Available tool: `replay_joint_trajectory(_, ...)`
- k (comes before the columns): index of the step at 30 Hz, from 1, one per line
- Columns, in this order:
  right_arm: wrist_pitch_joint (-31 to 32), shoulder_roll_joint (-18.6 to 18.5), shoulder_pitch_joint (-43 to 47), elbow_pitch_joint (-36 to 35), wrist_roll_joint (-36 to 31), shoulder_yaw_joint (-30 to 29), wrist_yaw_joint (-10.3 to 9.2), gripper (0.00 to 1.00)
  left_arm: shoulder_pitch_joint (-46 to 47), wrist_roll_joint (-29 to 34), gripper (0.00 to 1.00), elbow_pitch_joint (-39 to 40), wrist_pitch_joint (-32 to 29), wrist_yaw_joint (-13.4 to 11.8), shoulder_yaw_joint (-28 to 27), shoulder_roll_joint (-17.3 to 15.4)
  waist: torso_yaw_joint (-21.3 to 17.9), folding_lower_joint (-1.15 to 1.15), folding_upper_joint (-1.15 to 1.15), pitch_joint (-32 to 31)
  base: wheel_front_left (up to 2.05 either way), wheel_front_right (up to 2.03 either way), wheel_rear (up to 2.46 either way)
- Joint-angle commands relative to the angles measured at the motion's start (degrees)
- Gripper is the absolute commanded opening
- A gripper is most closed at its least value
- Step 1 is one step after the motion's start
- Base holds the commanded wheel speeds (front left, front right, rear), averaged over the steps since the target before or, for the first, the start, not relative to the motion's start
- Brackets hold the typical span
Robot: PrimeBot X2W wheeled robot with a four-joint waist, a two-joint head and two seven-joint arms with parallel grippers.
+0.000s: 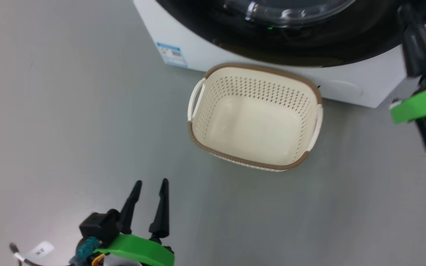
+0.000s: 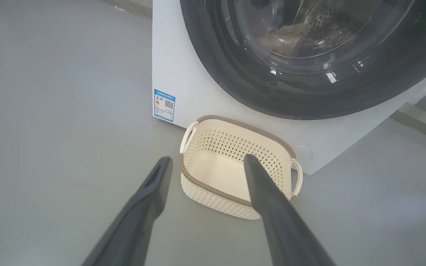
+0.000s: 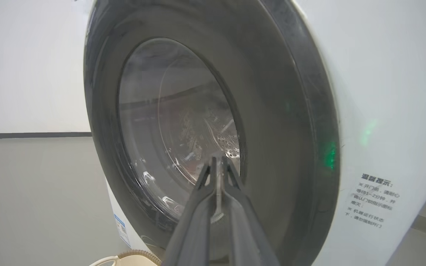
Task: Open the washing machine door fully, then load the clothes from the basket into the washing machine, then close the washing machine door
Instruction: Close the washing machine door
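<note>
Grey floor (image 1: 50,111), washing machine (image 1: 198,51) with blue label (image 1: 171,54) and Chinese notice (image 3: 374,201); left claw (image 1: 151,181) released, right claw (image 3: 218,160) clenched.

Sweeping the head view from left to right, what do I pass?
left gripper, open, low in the view → basket, empty, on the floor → right gripper, shut, at the upper right

The washing machine door (image 2: 309,74) is shut, clothes (image 2: 287,35) visible behind its glass. The cream basket (image 1: 257,92) stands empty before it.
</note>
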State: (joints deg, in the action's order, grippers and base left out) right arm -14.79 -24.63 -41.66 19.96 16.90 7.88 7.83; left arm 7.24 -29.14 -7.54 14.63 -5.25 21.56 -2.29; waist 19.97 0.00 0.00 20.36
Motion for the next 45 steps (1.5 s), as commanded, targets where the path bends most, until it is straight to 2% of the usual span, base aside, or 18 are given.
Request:
replay_joint_trajectory(1,-0.2,0.6,2.5,-2.4,0.8,0.0,-0.34,1.00,0.0,0.3,1.00,0.9,0.4,0.2,-2.5,-0.6,-4.0,0.00,0.00,-4.5,0.00,0.00,0.00)
replay_joint_trajectory(14,-0.2,7.1,23.9,-12.4,-0.1,1.5,-0.34,1.00,-6.1,3.0,1.00,0.6,0.4,2.1,-12.3,-0.6,-14.6,0.00,0.00,-16.0,0.00,0.00,0.00)
replay_joint_trajectory(20,-0.2,8.8,32.3,-14.7,-1.5,0.8,-0.34,1.00,-8.4,4.5,1.00,0.7,0.4,2.9,-14.9,-0.6,-17.4,0.00,0.00,-18.8,0.00,0.00,0.00)
replay_joint_trajectory(30,-0.2,11.3,41.1,-17.0,-4.0,-3.9,-0.34,1.00,-9.6,5.9,1.00,-1.0,0.4,4.8,-14.7,-0.6,-18.7,0.00,0.00,-20.0,0.00,0.00,0.00)
replay_joint_trajectory(45,-0.2,13.2,45.5,-17.7,-5.5,-6.3,-0.34,1.00,-10.3,9.1,1.00,-2.2,0.4,6.7,-15.5,-0.6,-19.1,0.00,0.00,-20.3,0.00,0.00,0.00)
